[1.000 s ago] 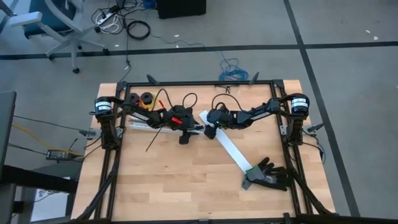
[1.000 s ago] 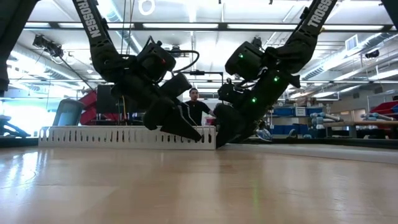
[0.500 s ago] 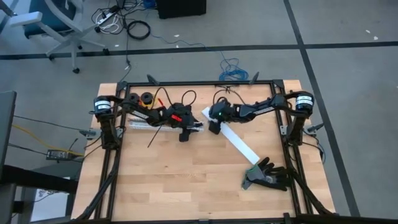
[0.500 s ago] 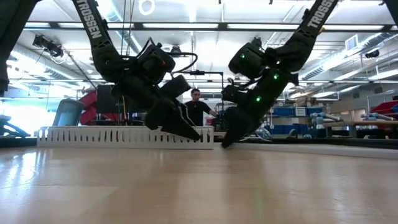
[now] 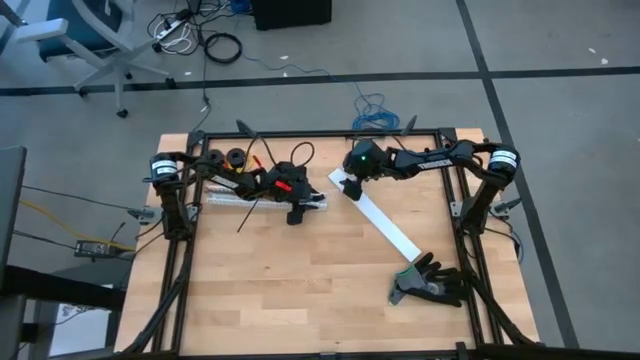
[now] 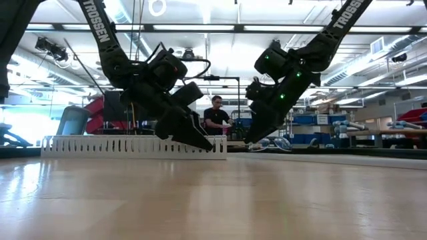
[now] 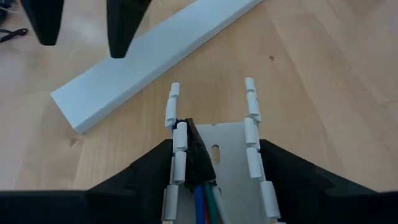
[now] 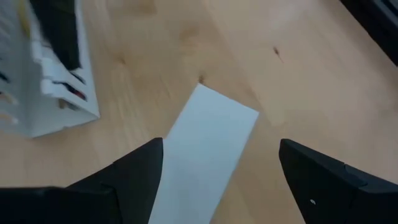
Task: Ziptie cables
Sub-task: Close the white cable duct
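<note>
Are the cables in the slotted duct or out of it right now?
In. The left wrist view shows the cables lying between the white slotted duct's two toothed walls, their black-wrapped end inside the channel.

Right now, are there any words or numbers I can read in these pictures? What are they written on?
"TROSSEN" – white letters running down the left arm, low view.
"TROSSEN" – white letters on the right arm, low view, partly cut off at the top edge.
Nothing else can be read: the duct, the white strip and the glove carry no legible text, and signs in the room behind are too small.
</note>
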